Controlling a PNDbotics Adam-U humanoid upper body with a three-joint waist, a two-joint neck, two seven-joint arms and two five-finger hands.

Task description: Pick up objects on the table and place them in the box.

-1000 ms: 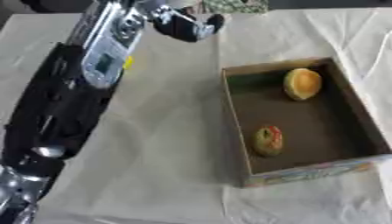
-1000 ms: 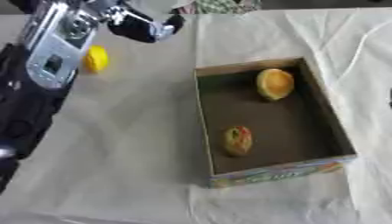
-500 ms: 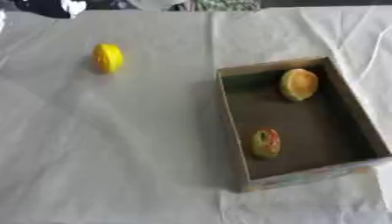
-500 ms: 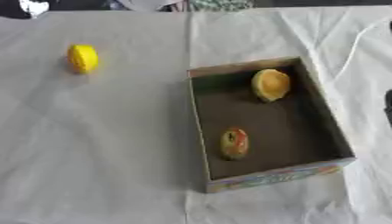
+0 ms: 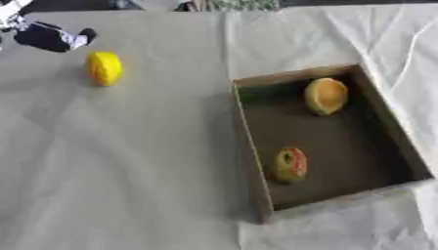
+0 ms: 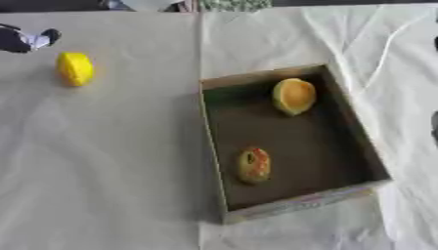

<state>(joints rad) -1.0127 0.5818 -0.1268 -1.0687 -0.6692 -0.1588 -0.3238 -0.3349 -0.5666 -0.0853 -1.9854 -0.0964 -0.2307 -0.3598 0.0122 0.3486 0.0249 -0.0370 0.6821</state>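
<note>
A yellow lemon-like fruit (image 5: pixel 104 68) lies on the cloth at the upper left. My left hand (image 5: pixel 49 37), black with white parts, hovers just up and left of it, apart from it, fingers relaxed and holding nothing. The brown cardboard box (image 5: pixel 251 146) stands open at the right. Inside it are an orange-yellow round fruit (image 5: pixel 326 95) at the far end and a green-and-red fruit (image 5: pixel 291 165) nearer the front. A dark sliver (image 6: pixel 434 126) at the right edge of the right eye view may be my right hand.
A pale, wrinkled cloth (image 5: pixel 128 166) covers the whole table. A thin white cord (image 6: pixel 385 46) runs across the cloth past the box's far right corner. Patterned fabric (image 5: pixel 244 4) shows at the far edge.
One second ago my left arm stretched up the left side, hand at the top centre. It then pulled out to the top left corner, uncovering the yellow fruit; the hand now shows beside that fruit.
</note>
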